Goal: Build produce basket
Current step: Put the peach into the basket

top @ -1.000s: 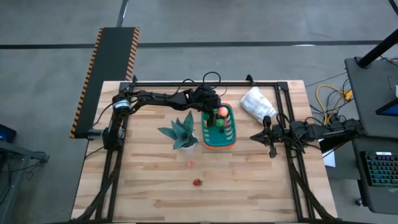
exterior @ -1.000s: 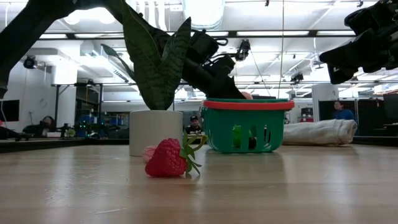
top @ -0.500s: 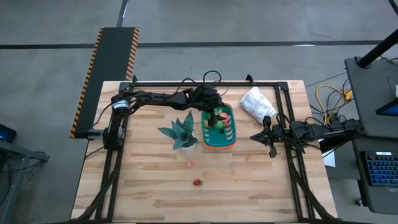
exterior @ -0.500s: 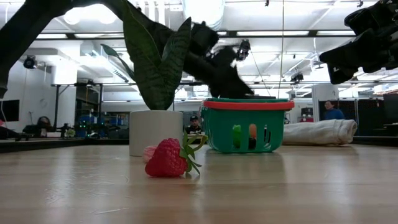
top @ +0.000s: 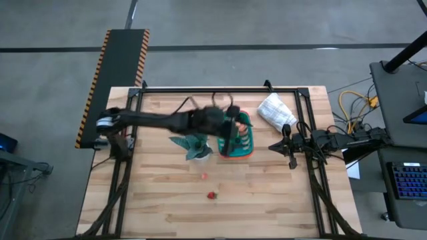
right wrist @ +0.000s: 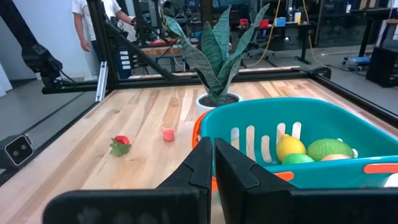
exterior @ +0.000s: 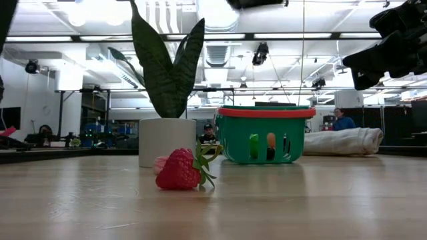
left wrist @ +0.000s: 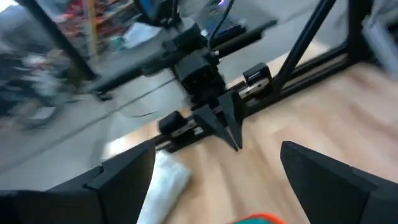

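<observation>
Since the earlier frames, left arm swung off the basket's far side and now lay across the basket (top: 239, 139) and plant, motion-blurred. Left gripper (top: 229, 135) over the basket's near-left rim, jaws wide apart and empty; likely a piece just dropped.

Basket sat right of desk centre, toward the far edge. Inside: a lemon (right wrist: 288, 148), a green fruit (right wrist: 328, 149), other pieces partly hidden.

Potted snake plant (top: 195, 141) just left of the basket. Strawberry (top: 211, 195) and a small pink piece (top: 204, 176) lay loose on the desk toward the near edge, probably next to collect.

Right gripper (top: 287, 145) waited near the right edge, jaws together, facing the basket. White bag (top: 275, 110) near the far right corner.
</observation>
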